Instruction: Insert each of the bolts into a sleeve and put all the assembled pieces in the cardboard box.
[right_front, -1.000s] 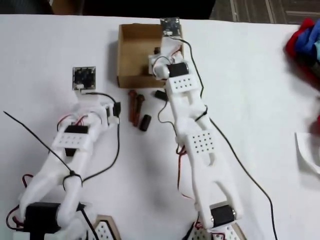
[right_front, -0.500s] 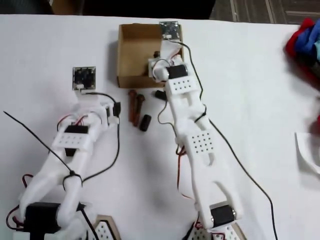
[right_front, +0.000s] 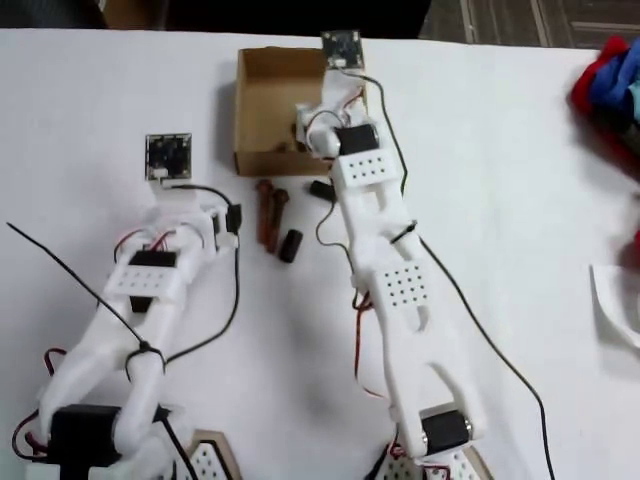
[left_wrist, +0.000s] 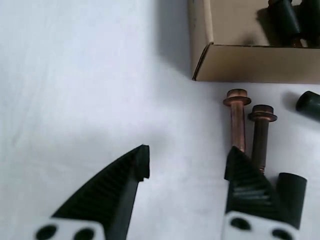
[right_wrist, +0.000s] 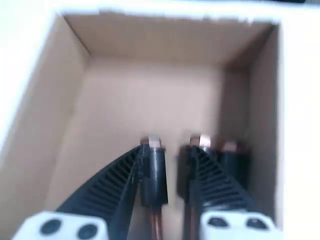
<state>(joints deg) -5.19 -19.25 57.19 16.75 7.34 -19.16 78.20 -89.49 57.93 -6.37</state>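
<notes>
Inside the cardboard box (right_wrist: 55, 115), towards its near wall, an assembled piece (right_wrist: 156, 175) is flanked by the right gripper (right_wrist: 167, 150), jaws parted, and could be dragged out if snagged on withdrawal.

light: bright, even, overhead | table (right_front: 520, 150): white glare, washed out | shadows: soft, grey patch beside box (left_wrist: 240, 62) wall, box corners dim

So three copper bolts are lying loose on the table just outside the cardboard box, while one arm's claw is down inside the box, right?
Not quite: two bolts lie loose there, not three. The left wrist view shows them side by side on the table just outside the box. The rest is right: the right gripper is down inside the box.
</notes>
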